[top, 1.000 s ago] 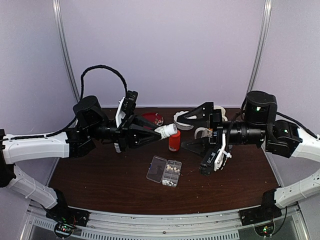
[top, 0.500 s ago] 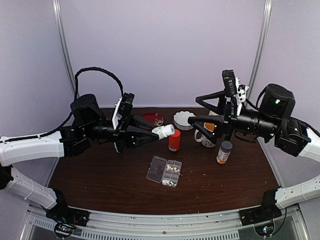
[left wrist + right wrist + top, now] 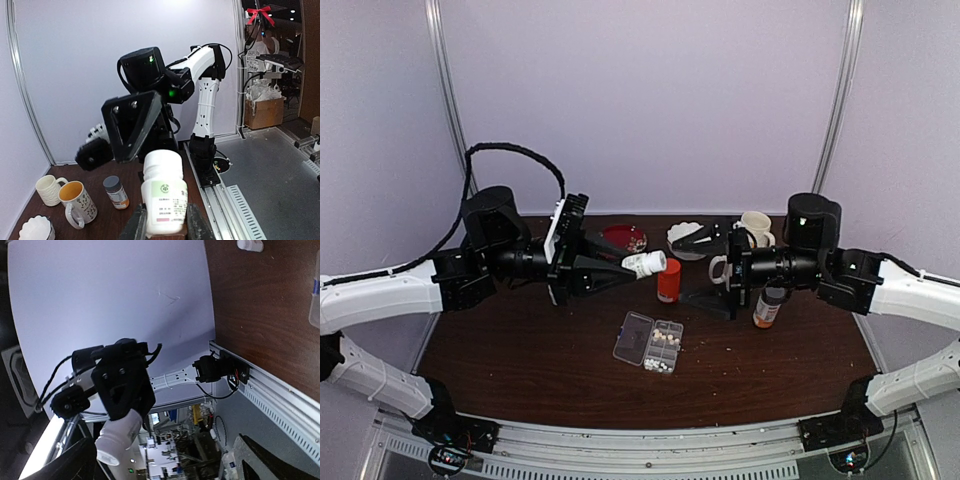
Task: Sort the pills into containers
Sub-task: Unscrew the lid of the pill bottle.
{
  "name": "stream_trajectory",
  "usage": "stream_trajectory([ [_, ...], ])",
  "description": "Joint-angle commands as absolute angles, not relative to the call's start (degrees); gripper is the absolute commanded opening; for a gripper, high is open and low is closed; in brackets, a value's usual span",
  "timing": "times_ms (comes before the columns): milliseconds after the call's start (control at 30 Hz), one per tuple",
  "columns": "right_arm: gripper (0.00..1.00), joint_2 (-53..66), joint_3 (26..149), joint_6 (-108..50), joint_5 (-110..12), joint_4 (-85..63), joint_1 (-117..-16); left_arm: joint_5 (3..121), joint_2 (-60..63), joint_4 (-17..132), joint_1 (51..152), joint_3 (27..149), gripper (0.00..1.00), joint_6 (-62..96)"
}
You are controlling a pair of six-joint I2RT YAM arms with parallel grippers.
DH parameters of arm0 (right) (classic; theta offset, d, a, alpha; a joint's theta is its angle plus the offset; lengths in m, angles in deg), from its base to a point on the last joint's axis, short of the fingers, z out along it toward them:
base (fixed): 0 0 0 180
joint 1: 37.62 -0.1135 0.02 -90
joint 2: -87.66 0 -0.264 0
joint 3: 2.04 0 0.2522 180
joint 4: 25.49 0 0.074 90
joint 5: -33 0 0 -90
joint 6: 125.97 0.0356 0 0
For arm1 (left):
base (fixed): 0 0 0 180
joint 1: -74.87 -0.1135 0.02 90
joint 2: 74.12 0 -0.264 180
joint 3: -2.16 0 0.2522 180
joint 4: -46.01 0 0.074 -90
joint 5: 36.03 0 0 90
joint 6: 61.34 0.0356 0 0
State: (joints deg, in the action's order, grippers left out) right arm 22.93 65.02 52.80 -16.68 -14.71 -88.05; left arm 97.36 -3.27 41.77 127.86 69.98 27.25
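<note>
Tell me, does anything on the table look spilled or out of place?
No. A few pills lie at the near edge of the pill box, inside it. The left gripper holds a white bottle on its side in the air.

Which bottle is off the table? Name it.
The white bottle, held sideways in the left gripper. The red bottle and the grey-capped bottle both stand on the table.

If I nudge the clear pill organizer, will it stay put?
Probably not: the pill organizer looks thin, flat plastic on a smooth table, so it likely slides. Its lid seems open, so the pills heaped inside could spill.
</note>
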Motion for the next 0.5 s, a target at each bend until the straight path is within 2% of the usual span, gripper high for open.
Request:
stream_trajectory([
  [0, 0.94, 27.3, 63.3, 77.8, -18.4, -25.0, -87.6, 94.3, -6.1, 45.8, 128.1, 70.8, 0.08, 37.1],
  [200, 0.82, 25.0, 67.0, 79.1, -18.9, -22.2, -88.0, 92.2, -6.9, 50.9, 128.0, 70.6, 0.08, 46.4],
  [467, 0.76, 18.9, 73.4, 78.7, -15.6, -22.3, -90.2, 91.5, -6.9, 51.0, 128.0, 70.1, 0.08, 50.2],
])
